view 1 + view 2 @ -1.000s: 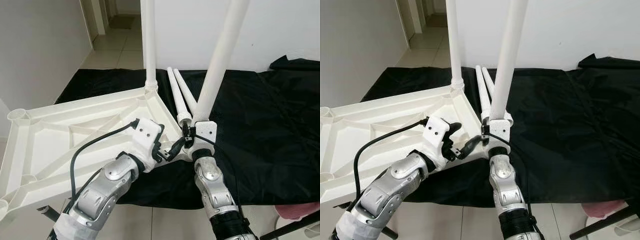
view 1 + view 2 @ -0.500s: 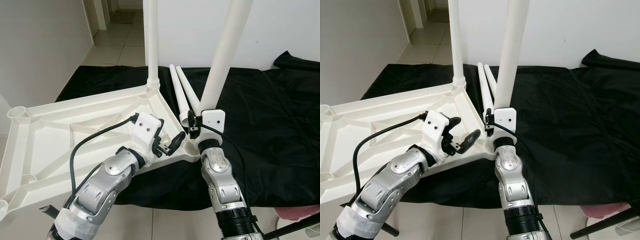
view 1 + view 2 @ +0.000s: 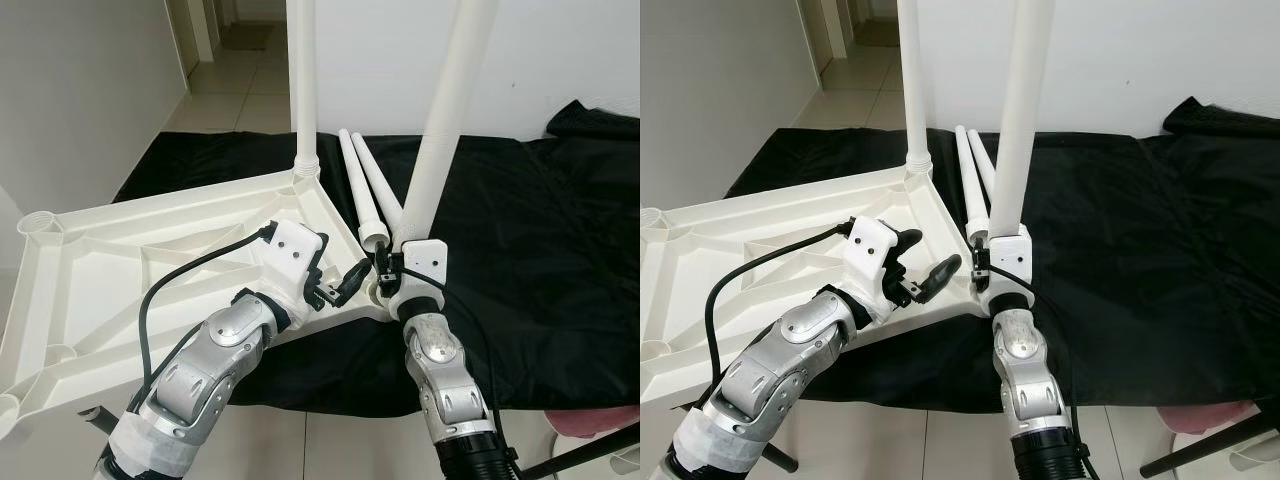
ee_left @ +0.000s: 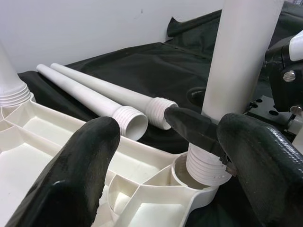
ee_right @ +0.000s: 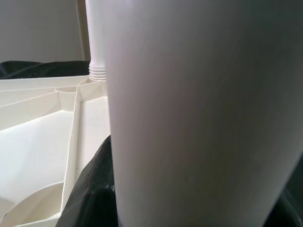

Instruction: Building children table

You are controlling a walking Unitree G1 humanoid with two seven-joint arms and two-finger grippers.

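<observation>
Sockets first: on the upturned white plastic tabletop (image 3: 120, 270), the far corner socket holds 1 upright white plastic leg (image 3: 303, 90), and my right gripper (image 3: 383, 268) pinches a 2nd white leg (image 3: 440, 130) whose threaded end is still just outside the near corner socket (image 4: 201, 176). I see my left gripper (image 3: 340, 283) spread wide just beside that socket, gripping nothing, while 2 loose white legs (image 3: 365, 190) lie on the black cloth (image 3: 540, 230).
</observation>
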